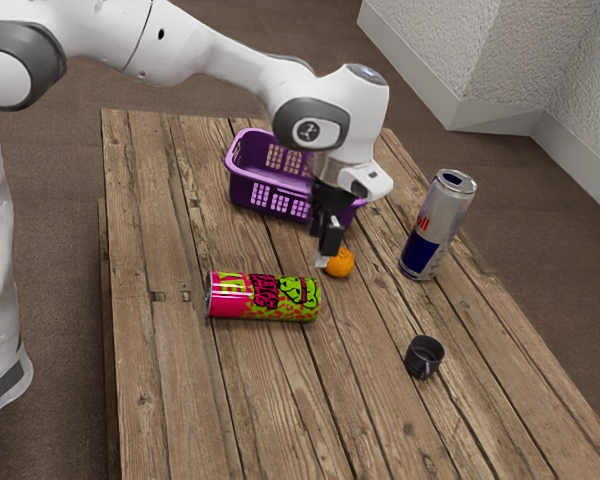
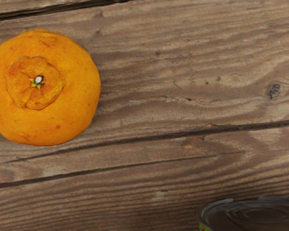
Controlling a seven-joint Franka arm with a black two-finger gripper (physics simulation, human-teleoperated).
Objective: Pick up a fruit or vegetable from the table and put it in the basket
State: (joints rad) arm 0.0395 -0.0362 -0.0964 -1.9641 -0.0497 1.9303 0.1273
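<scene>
The black gripper [image 1: 325, 248] hangs low over the table in the exterior view, its tip overlapping the upper left edge of the orange fruit [image 1: 342, 264]. Whether the two touch cannot be told. The orange [image 2: 48, 91] shows its stem side up in the wrist view, resting on the wood. A purple basket [image 1: 245, 190] stands behind the gripper, its right part partly hidden by the hand.
A pink and green can [image 1: 265, 297] lies on its side near the orange; its end [image 2: 253, 215] appears in the wrist view. A silver and blue can [image 1: 437, 225] stands upright towards the exterior view's right. A small dark cup [image 1: 423, 357] sits on the wooden table [image 1: 180, 400].
</scene>
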